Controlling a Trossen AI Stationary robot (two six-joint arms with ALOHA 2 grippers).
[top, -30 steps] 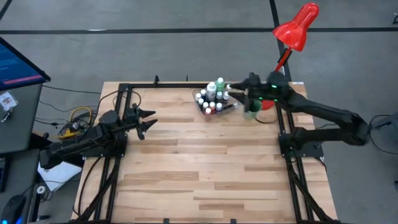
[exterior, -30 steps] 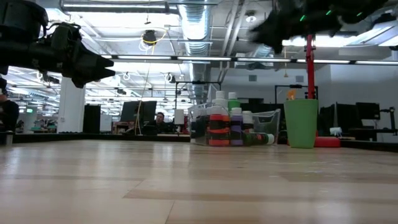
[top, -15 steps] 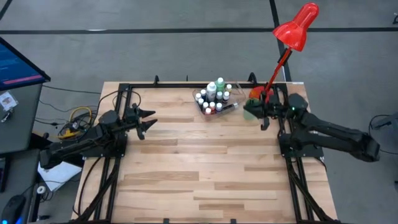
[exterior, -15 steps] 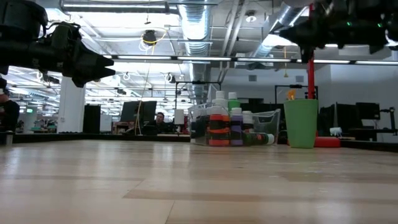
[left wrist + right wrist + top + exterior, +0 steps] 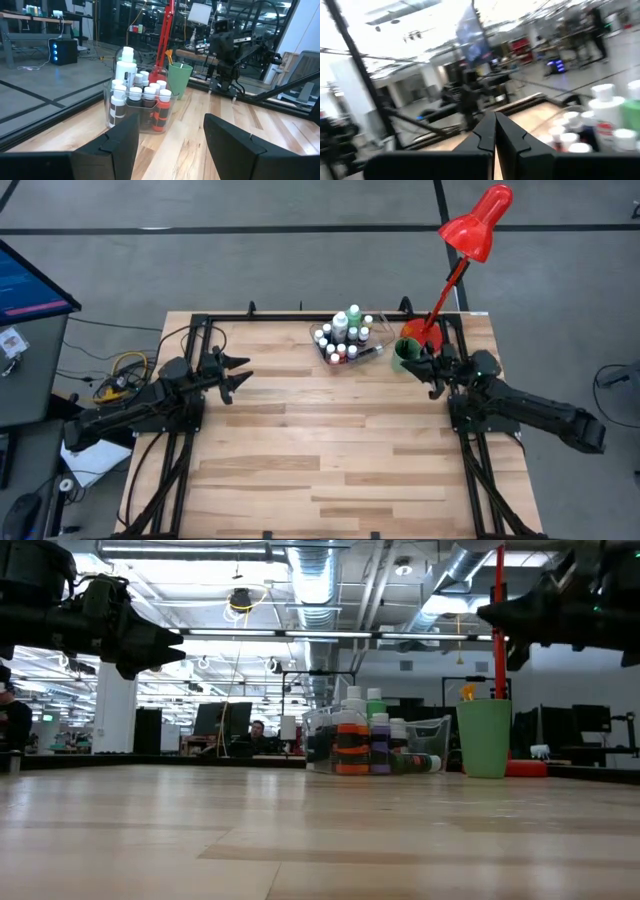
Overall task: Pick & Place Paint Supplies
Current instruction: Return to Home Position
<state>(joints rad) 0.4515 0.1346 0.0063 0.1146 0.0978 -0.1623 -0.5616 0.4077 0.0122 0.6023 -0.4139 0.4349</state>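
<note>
My right hand (image 5: 430,368), pinched together, is hovering beside the green cup (image 5: 404,356); bottles (image 5: 345,335), seemingly all in the tray (image 5: 317,337), are sitting beyond it. Left hand (image 5: 238,375), spread apart, is idling farther off.

Lighting bright, even, from overhead. Ceiling strip lights (image 5: 300,633) glare white in low view. Table (image 5: 330,440): only faint, soft shadows.
</note>
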